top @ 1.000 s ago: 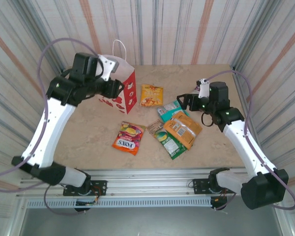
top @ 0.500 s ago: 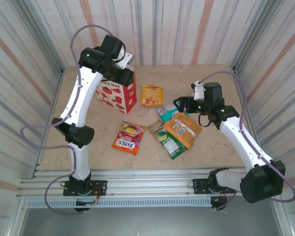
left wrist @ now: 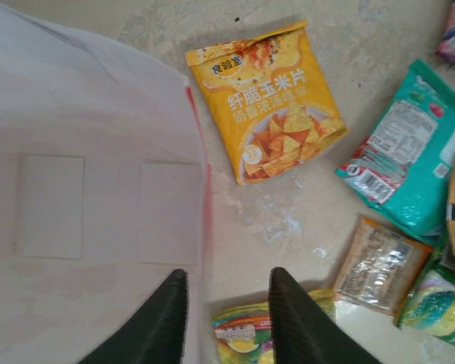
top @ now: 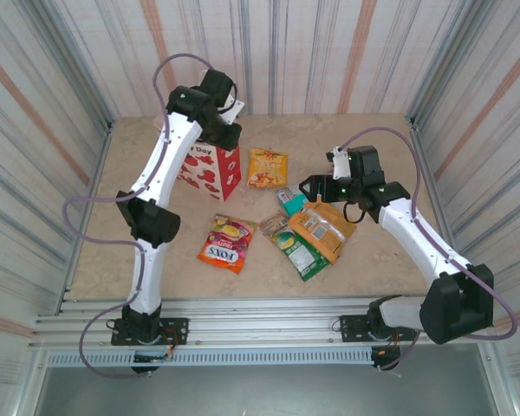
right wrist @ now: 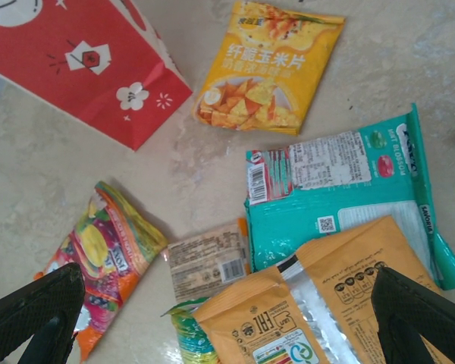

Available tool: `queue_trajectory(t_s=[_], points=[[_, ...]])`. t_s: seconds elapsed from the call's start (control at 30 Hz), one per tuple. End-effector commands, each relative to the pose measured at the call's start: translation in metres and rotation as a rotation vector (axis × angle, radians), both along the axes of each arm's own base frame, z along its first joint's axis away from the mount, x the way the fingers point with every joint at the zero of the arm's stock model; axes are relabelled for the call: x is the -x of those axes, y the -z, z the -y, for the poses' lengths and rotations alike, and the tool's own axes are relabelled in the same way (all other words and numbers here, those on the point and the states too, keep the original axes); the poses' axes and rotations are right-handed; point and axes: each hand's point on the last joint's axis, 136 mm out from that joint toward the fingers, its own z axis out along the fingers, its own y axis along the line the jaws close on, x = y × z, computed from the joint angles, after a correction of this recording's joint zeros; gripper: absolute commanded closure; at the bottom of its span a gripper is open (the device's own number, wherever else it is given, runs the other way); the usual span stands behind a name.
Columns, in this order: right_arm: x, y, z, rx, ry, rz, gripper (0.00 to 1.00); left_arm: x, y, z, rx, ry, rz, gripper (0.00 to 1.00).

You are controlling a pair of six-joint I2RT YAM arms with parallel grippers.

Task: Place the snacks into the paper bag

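Top external view, from the near edge outward: a red-and-yellow "FOX'S" foil packet lies flat on the beige marbled desk, apart from a shiny green packet to its right. A flat orange packet overlaps the green one and, at its far edge, a teal packet. A small brown bar sits just beside them. The right jaws hover above this cluster, spread wide, black fingers gripping nothing. Farther back, an orange-yellow chip packet lies near the white paper bag with a red side panel, which stands upright. The left jaws hang over the bag's open top, slightly apart. Its side wall's edge shows between the dark fingers, though I cannot tell whether they touch it. Every packet lies outside the bag.
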Motion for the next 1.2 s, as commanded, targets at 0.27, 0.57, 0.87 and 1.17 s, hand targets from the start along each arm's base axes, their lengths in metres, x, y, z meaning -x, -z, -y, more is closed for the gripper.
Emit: queue_trajectory(t_s=[0.27, 0.57, 0.87, 1.17], points=[[0.004, -0.024, -0.014, -0.029, -0.034, 0.061, 0.01, 0.023, -0.037, -0.039, -0.05, -0.088, 0.036, 1.0], [0.012, -0.034, -0.037, -0.061, -0.088, 0.082, 0.01, 0.086, -0.051, -0.075, -0.166, 0.032, 0.019, 1.0], [0.023, -0.035, -0.087, -0.074, -0.184, 0.101, 0.01, 0.131, -0.04, -0.12, -0.33, 0.124, 0.012, 1.0], [0.026, -0.028, -0.144, -0.087, -0.276, 0.096, 0.01, 0.156, -0.031, -0.131, -0.418, 0.336, 0.078, 1.0]])
